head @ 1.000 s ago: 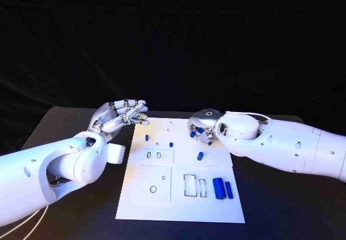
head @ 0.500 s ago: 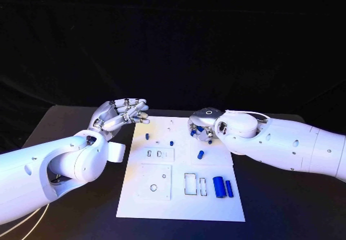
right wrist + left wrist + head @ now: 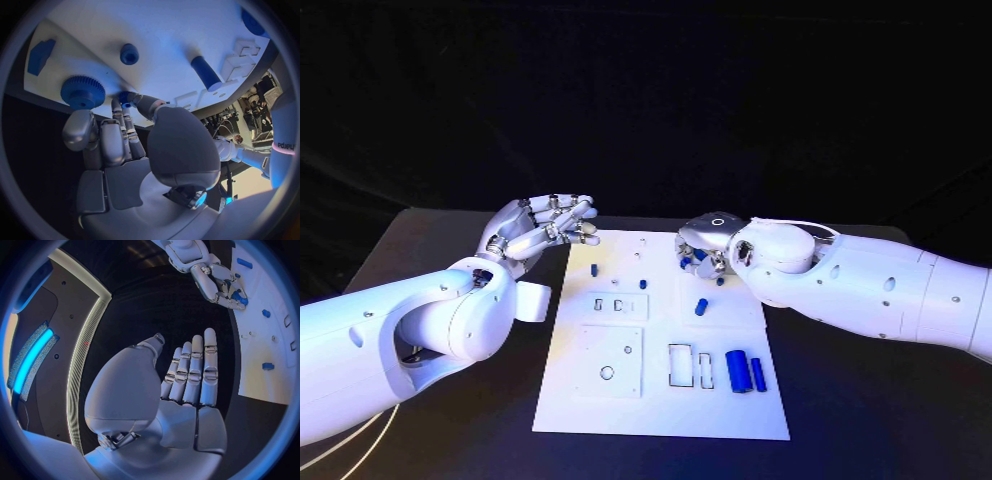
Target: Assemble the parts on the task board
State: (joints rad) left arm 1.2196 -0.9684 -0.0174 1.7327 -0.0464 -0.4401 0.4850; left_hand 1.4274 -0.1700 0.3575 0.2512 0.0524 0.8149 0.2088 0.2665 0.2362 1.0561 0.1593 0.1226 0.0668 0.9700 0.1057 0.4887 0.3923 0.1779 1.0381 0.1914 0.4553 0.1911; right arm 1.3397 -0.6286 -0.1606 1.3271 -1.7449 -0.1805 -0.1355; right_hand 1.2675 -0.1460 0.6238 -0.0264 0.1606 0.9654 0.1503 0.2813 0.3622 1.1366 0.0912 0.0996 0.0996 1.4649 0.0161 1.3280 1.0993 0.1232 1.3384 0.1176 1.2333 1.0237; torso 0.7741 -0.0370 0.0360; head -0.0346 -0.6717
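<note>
The white task board [image 3: 661, 420] lies in the middle of the black table. My right hand [image 3: 702, 248] hovers over its far right corner, fingers curled, pinching a small blue part [image 3: 125, 96] between thumb and fingertips. Close by that hand [image 3: 125, 150] are a blue gear [image 3: 82, 91], a short blue peg [image 3: 129, 53] and a blue cylinder [image 3: 206, 72] on the board [image 3: 156, 30]. My left hand [image 3: 538, 230] is raised beside the board's far left corner, partly open, fingers half-curled and holding nothing [image 3: 187, 385].
Two blue cylinders [image 3: 737, 375] [image 3: 757, 376] lie at the board's near right beside rectangular slots [image 3: 681, 367]. A blue piece [image 3: 702, 305] sits mid-right, and small blue pieces [image 3: 594, 270] [image 3: 643, 284] stand further left. Black table [image 3: 444, 250] surrounds the board.
The whole picture has shifted slightly. My right hand has turned a little over the far right corner, still with the blue part. The left hand stays raised.
</note>
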